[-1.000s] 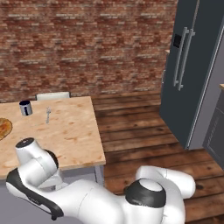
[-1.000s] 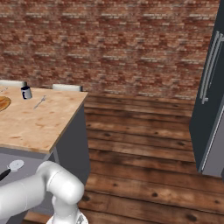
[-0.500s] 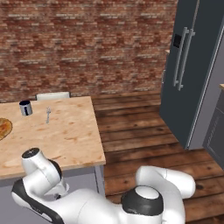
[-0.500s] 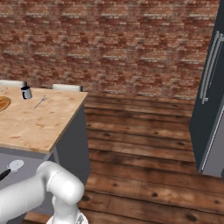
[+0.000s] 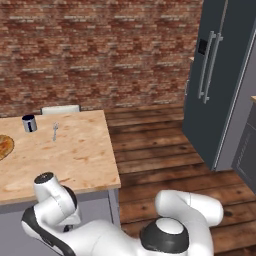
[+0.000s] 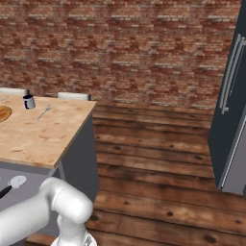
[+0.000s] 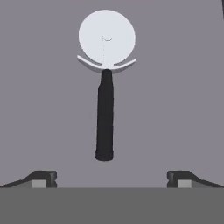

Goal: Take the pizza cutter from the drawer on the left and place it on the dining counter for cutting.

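Note:
The pizza cutter (image 7: 105,113) lies flat on the grey floor of the open drawer (image 7: 175,87), its round silver wheel at the far end and its black handle pointing back at me. My gripper (image 7: 111,179) hangs just above the handle's near end, open, and one fingertip (image 7: 43,178) stands wide to each side with nothing between them. From the right base view the cutter's wheel (image 6: 18,181) shows low at the left, under the near edge of the dining counter (image 6: 43,139). The same pale wood counter (image 5: 75,155) spreads at the left of the left base view, beyond my bent arm.
On the counter stand a dark cup (image 5: 29,123), a fork (image 5: 55,131) and part of a pizza (image 5: 4,146). A chair back (image 5: 60,108) sits behind it. A tall dark fridge (image 5: 220,85) stands at the right, across a bare wooden floor (image 5: 155,150).
In the left base view my arm's upper joint has sunk lower and shifted right along the counter's front. The right base view looks the same, and the jaws stayed open.

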